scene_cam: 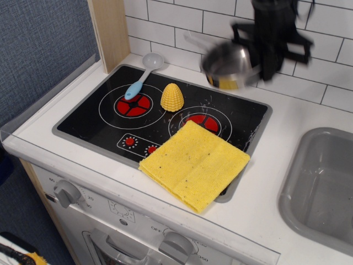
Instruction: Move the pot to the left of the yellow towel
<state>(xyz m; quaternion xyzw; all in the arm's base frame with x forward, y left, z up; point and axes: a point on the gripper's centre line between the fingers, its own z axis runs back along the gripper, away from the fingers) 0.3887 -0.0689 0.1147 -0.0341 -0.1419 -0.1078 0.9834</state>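
White surface carries a black cooktop with a grey sink basin at its right; the yellow towel lies flat over the cooktop's front right corner, partly covering the right burner ring. The gripper, blurred, is up by the tiled wall with its jaws grasping the pot's right rim; the pot hangs in the air above the cooktop's back right area, well apart from the towel. Yellow corn cob stands between the burners, blue-handled ladle lies at the back left.

Corn cob and spoon on stovetop; sink right.
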